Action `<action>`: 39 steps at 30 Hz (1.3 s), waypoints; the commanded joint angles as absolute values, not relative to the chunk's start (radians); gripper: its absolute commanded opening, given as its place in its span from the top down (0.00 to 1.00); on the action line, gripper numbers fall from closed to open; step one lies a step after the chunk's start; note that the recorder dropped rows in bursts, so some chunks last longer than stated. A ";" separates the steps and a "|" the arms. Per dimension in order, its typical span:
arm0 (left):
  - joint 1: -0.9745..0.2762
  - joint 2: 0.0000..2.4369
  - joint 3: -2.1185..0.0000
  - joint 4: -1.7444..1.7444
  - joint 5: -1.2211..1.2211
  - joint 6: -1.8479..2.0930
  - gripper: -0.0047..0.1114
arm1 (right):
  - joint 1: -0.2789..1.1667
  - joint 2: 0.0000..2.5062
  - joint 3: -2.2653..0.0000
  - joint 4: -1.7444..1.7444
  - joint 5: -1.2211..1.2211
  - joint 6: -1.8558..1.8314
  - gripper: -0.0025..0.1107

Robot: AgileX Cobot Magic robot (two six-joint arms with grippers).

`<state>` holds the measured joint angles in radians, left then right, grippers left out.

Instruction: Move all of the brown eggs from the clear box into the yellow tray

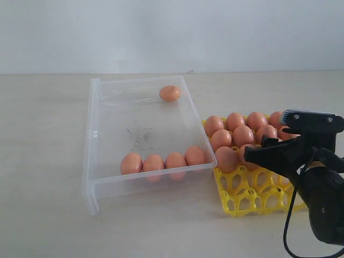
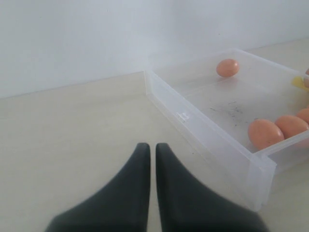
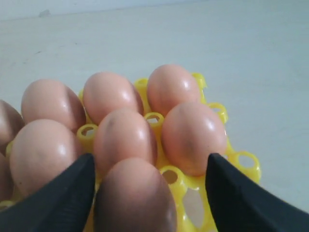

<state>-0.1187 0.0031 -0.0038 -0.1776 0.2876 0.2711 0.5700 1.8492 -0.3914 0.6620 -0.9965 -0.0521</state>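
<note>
The shallow transparent plastic box (image 1: 92,134) held 5 smooth oval brown eggs (image 1: 153,162): 4 along its near wall, 1 at the far corner. The bright yellow lattice tray (image 1: 252,199) just beside it carried the others. The right black claw (image 3: 150,162) hung spread astride an egg in the tray, gripping nothing. The left claw (image 2: 152,147) was pinched shut, empty. The eggs were probably light, slick and brittle, best pinched gently across the middle.

table (image 1: 43,161): pale beige top with faint lengthwise wood grain, matte, filling the lower part of every view and running back to the wall. wall (image 1: 172,32): plain, off-white to light grey, unmarked, no windows or fittings in view. seam between the two: straight and level across the exterior view, with one small dark fleck on it, too small to identify. light: soft, even, cool; shadows faint and short.
</note>
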 commanded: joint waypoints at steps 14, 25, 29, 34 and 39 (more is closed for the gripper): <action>-0.125 0.000 0.000 -0.176 0.285 0.271 0.93 | 0.568 1.560 -0.396 0.721 -0.558 -0.250 0.97; -0.125 0.000 0.000 -0.176 0.285 0.271 0.93 | 0.568 1.570 -0.396 0.877 -0.563 -0.406 0.97; -0.125 0.000 0.000 -0.176 0.285 0.271 0.93 | 0.568 1.647 -0.400 0.875 -0.577 -0.395 0.97; -0.125 0.000 0.000 -0.176 0.285 0.271 0.93 | 0.568 1.719 -0.404 0.874 -0.534 -0.400 0.97; -0.125 0.000 0.000 -0.176 0.285 0.271 0.93 | 0.623 1.645 -0.373 0.802 -0.608 -0.409 0.97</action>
<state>-0.1187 0.0031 -0.0038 -0.1776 0.2876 0.2711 0.5782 1.6979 -0.3966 0.8455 -0.5726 -0.3939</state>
